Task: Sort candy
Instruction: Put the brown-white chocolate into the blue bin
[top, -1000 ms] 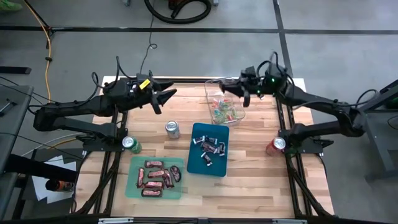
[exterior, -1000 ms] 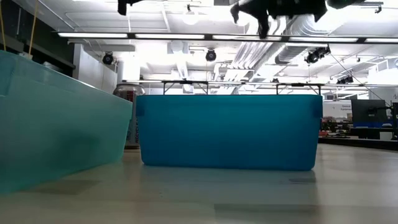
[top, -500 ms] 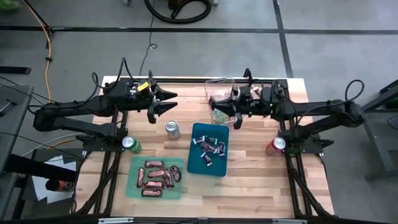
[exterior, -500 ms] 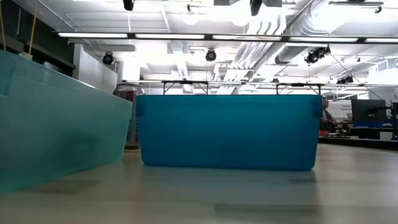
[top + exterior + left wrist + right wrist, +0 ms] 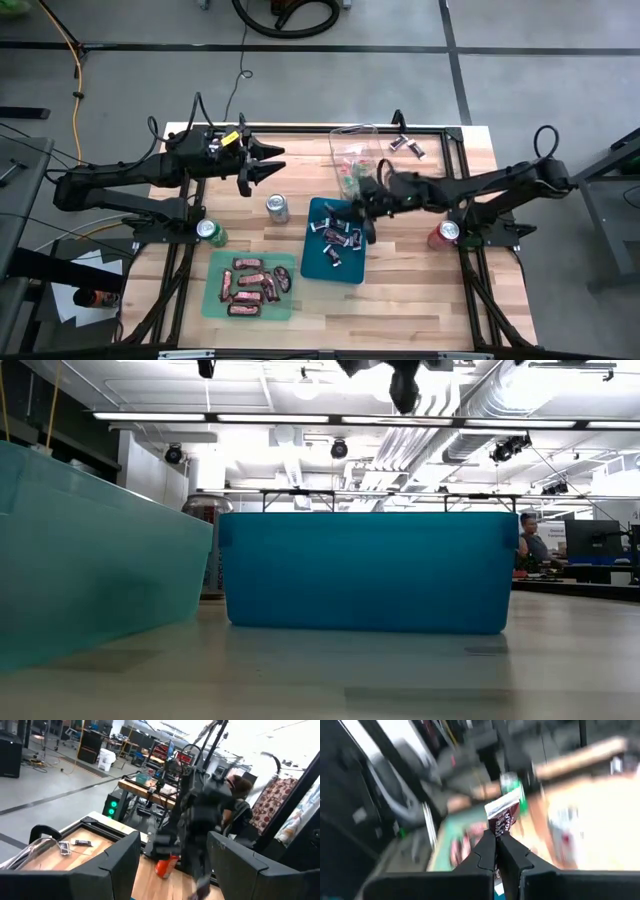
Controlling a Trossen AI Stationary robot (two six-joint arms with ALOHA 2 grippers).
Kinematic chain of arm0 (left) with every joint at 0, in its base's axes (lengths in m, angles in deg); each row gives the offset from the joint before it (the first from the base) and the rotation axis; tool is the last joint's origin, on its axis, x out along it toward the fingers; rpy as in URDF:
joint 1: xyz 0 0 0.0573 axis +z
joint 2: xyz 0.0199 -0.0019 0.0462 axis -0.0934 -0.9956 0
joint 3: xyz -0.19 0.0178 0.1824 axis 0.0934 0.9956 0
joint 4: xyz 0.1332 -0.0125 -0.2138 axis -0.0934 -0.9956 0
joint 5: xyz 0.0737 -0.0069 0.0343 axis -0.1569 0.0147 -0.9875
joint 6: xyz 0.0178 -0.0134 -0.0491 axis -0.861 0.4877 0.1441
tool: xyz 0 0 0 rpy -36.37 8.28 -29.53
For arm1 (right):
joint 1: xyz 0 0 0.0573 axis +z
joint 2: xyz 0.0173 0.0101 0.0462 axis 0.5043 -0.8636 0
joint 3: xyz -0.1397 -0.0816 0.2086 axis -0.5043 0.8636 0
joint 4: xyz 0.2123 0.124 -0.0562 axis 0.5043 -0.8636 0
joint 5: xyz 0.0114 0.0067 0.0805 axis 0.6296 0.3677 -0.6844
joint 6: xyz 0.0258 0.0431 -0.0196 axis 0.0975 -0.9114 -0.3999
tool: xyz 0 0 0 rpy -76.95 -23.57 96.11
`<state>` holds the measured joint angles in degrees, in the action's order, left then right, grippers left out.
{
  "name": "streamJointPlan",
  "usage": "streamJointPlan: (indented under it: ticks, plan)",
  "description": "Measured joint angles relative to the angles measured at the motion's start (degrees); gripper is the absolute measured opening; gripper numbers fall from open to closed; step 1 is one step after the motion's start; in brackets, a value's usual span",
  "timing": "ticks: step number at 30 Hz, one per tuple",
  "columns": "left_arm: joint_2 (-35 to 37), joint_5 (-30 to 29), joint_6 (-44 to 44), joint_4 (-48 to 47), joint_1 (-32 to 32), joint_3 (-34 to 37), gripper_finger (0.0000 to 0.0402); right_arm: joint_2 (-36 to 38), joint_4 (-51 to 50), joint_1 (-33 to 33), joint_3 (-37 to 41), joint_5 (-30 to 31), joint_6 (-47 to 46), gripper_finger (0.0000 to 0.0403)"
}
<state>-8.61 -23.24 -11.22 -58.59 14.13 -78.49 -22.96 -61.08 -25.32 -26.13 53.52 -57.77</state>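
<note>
My right gripper (image 5: 357,212) hovers over the far end of the blue tray (image 5: 316,262), shut on a dark, silver-ended wrapped candy (image 5: 503,816). The tray holds several dark and silver pieces (image 5: 336,240). Red-brown bars (image 5: 252,283) lie in the green tray (image 5: 213,300). Small colourful sweets (image 5: 350,178) lie in the clear container (image 5: 352,135) at the far middle. My left gripper (image 5: 268,166) waits open, high over the far left of the table, pointing right. In the low view my right gripper (image 5: 404,388) shows at the top, above the blue tray (image 5: 365,570). My right gripper pinches one end of the wrapped piece (image 5: 498,831) between its two fingertips (image 5: 487,851). The fingers reach roughly level from the table's right side, tipped slightly down. The piece sticks out beyond the fingertips, lifted clear above the blue tray.
Soda cans stand beside the trays: a silver one (image 5: 277,208), a green one (image 5: 210,232) and a red one (image 5: 444,234) by the right arm's base. Two loose wrapped pieces (image 5: 405,145) lie at the far right. Bare wood stretches along the near right.
My right gripper has swung from above the clear container toward the table's near and left side and sunk a little, carrying the wrapped piece over the blue tray. My left gripper has stayed in place but turned from pointing toward the near right to pointing right.
</note>
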Motion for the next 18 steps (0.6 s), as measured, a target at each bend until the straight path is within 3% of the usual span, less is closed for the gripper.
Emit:
streamJointPlan:
  ticks: [8,18]
  plan:
    - [0.0,-3.98,0.04,0.0,0.0,0.0,0.0216,-1.05,-17.65,2.09,0.0,0.0,0.03,0.0]
    - [0.0,-4.78,0.04,-0.36,0.0,0.0,0.0216,-10.02,-17.3,2.33,-0.02,-1.47,3.09,0.0012]
